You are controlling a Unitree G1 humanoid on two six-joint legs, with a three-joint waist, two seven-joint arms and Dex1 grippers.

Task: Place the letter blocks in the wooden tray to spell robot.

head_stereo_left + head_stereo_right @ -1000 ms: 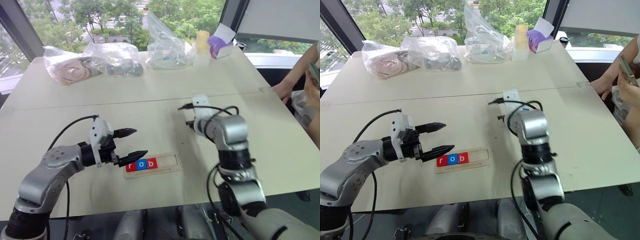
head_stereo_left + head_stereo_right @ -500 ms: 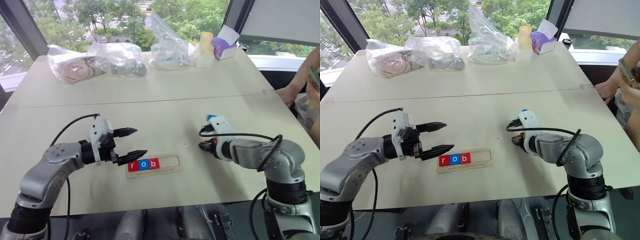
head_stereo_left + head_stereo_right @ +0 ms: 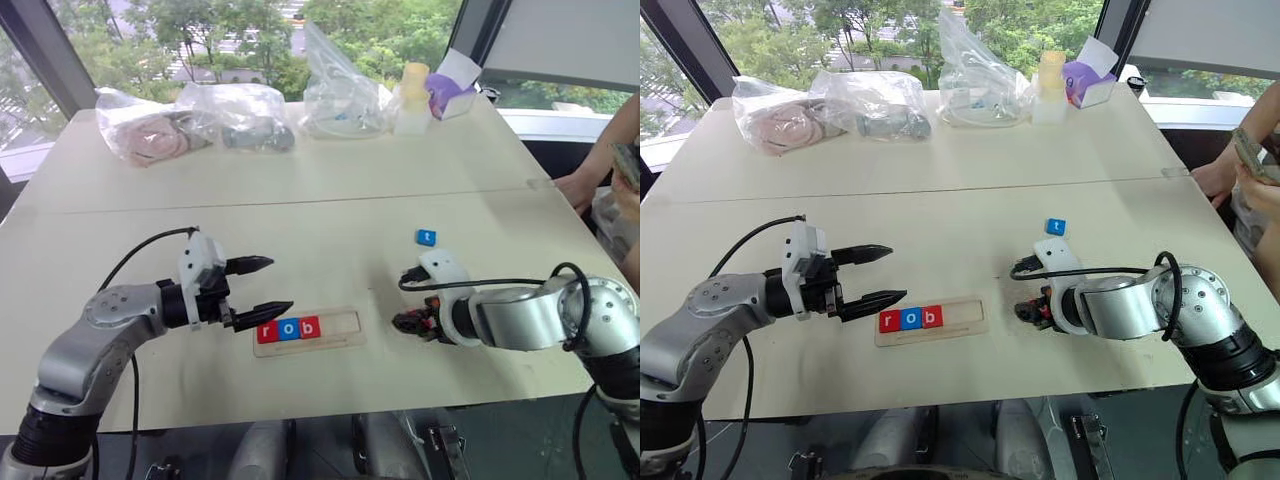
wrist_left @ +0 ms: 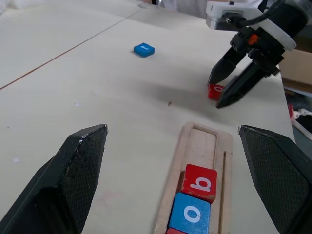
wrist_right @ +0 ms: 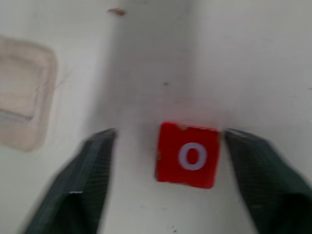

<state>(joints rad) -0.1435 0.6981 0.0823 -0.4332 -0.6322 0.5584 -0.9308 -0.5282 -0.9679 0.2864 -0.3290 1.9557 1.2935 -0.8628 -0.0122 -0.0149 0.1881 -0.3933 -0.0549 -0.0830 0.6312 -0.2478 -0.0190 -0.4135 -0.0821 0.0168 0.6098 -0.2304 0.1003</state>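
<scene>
On the pale surface (image 3: 330,205), the wooden tray (image 3: 345,328) is seen holding r, o, b. The right gripper (image 5: 168,161), fingers spread, is poised astride the red o block (image 5: 187,154), to be grasped next; the left gripper (image 3: 270,287) hangs open beside the tray; the blue t block (image 3: 426,237) lies beyond.

Pale beige surface (image 3: 300,200), seam running across it beyond both end effectors. Far edge: clear plastic bags (image 3: 190,120), a cream bottle (image 3: 410,95), purple-and-white box (image 3: 445,90). Behind, big windows (image 3: 250,30) w/ dark frames, green trees outside, daylight. A person's arm (image 3: 600,150) at the edge past the right end effector.
</scene>
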